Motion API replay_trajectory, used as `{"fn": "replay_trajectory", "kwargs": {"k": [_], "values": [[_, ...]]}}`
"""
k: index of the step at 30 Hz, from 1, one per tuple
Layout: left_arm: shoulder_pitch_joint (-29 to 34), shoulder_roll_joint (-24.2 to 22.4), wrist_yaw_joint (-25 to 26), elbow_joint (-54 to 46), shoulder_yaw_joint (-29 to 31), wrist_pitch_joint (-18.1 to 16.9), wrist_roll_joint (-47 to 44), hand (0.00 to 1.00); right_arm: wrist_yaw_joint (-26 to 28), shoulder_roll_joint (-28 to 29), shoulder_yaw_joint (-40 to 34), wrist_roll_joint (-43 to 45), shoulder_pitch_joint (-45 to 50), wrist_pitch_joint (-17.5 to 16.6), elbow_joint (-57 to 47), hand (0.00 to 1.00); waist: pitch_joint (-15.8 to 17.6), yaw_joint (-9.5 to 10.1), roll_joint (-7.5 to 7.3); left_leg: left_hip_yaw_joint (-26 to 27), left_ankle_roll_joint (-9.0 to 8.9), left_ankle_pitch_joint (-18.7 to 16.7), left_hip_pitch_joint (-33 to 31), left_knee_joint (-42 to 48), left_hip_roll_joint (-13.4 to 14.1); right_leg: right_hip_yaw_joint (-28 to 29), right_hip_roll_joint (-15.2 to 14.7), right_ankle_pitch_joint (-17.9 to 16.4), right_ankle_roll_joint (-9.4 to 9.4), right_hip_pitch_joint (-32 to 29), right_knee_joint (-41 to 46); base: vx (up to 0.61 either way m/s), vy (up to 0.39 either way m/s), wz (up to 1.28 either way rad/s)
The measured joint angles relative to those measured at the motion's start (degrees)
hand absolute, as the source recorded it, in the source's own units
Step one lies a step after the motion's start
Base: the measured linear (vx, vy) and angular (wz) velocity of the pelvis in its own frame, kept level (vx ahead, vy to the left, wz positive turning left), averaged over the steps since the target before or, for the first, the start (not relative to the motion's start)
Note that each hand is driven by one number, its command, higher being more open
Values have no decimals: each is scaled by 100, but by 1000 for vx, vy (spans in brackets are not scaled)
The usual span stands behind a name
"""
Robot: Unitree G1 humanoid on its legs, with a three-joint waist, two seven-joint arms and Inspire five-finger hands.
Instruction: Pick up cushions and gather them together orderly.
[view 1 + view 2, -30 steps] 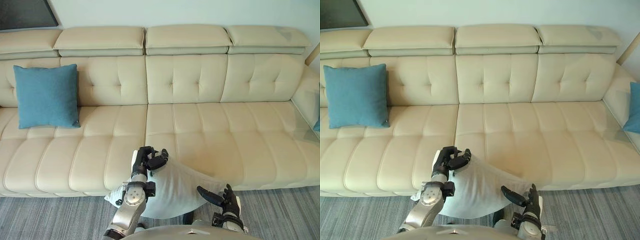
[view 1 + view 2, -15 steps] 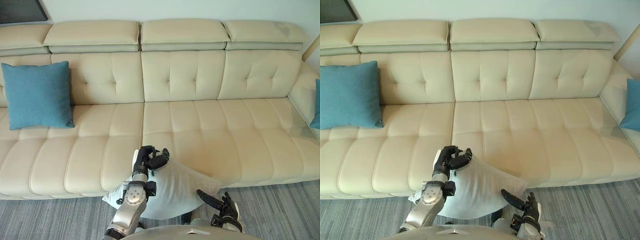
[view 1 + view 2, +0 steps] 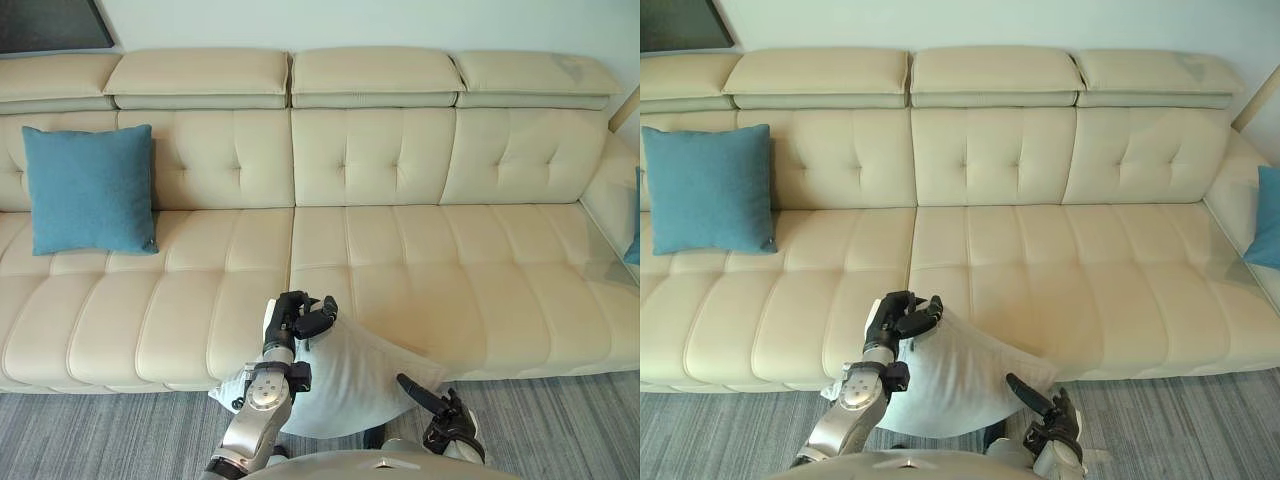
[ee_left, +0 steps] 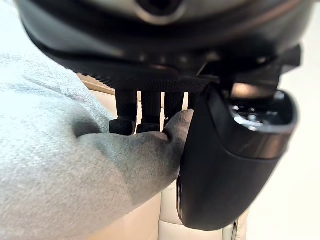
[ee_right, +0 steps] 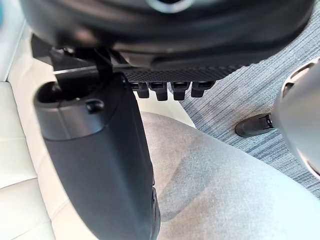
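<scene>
Left hand [image 3: 300, 320] pinching the grey cushion [image 3: 350, 382] by a corner, right hand [image 3: 445, 415] straight-fingered alongside: best lifted level, then carried toward the blue cushion [image 3: 90, 190] at ten o'clock.

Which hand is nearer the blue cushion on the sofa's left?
Left. The left hand, on the grey cushion, is right of the blue cushion; the right hand is farther right.

Three cushions along one sofa [image 3: 400, 260].
The left cushion [image 3: 90, 190] leans on the backrest; the front cushion [image 3: 345, 375] hangs before the seat edge; the third cushion [image 3: 1268, 218] sits far right.
</scene>
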Motion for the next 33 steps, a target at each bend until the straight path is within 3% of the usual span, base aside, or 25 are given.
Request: {"fn": "replay_trajectory", "kwargs": {"k": [2, 3, 15, 22, 33], "values": [[3, 0, -6, -33, -2, -2, -161, 0, -1, -49, -5, 189, -117, -24, 225, 100, 0, 1, 0, -17, 2, 2, -8, 0, 0, -12, -4, -4, 10, 0, 0, -13, 7, 2], [5, 0, -6, -39, -4, -4, -190, 0, -5, -73, -11, 201, -170, -29, 325, 0, 0, 1, 0, -26, 3, 3, -13, 0, 0, -22, -11, -8, 16, 1, 0, -10, 15, 4], [-61, -23, -25, -641, -49, -39, -630, 0, 24, -185, -121, 1098, -650, -78, 1023, 0, -11, 84, -2, -215, 39, -5, -100, 54, -56, -184, -92, -41, 61, 89, 9, 6, 28, 9], [-184, -81, -25, -970, -162, -116, -682, 0, 107, -218, 131, 1100, -816, -150, 992, 0, -57, 188, 9, -337, 47, -12, -195, 107, -58, -293, -103, -53, 66, 95, 11, -8, 21, 9], [-406, -149, -1, -1526, -121, -449, -700, 0, -40, -273, 351, 931, -751, -236, -549, 0, -86, 305, 26, -345, 44, -10, -209, 98, -69, -332, -101, -61, 63, 89, 11, 1, 8, 2]]}}
